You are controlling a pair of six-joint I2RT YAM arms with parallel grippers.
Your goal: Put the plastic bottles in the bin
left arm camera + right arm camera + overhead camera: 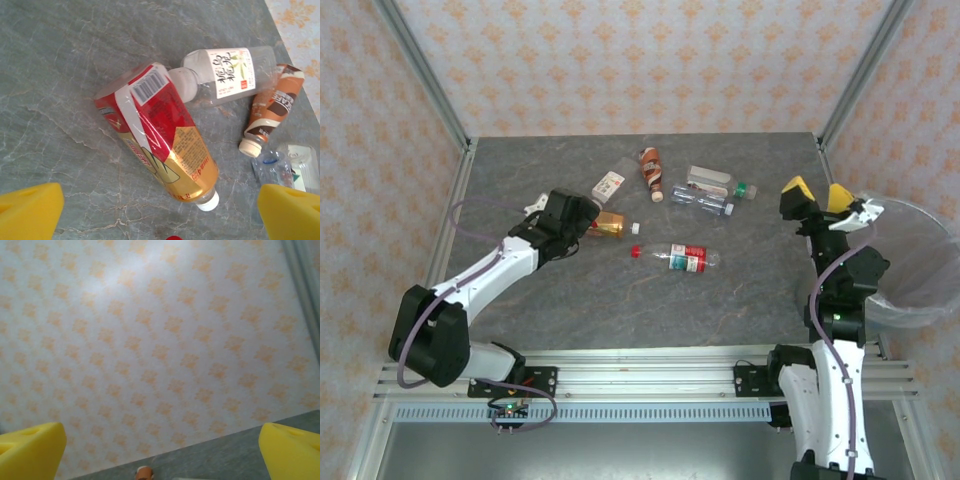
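6 plastic bottles (692,258) are lying on their sides across the far half of the table (520,300), and none is resting in the bin (920,262), which is standing off the right edge, well apart from them. The left gripper (160,216) is hovering over the nearest one, a red-and-gold bottle (160,137), with its yellow pads (31,211) spread wide and nothing between them. In the left wrist view that bottle is lying just ahead of the pads, its long axis running diagonally from base at upper left to white cap (207,201) at lower right, so it is sitting oblique to the line on which the pads close. A white-labelled bottle (227,72) is touching it near its base. Gripping across the width is probably calling for a wrist turn first. The right gripper (817,197) is hanging raised beside the bin, fingers apart and empty, facing the wallpaper; the left arm is clearly nearer this bottle.
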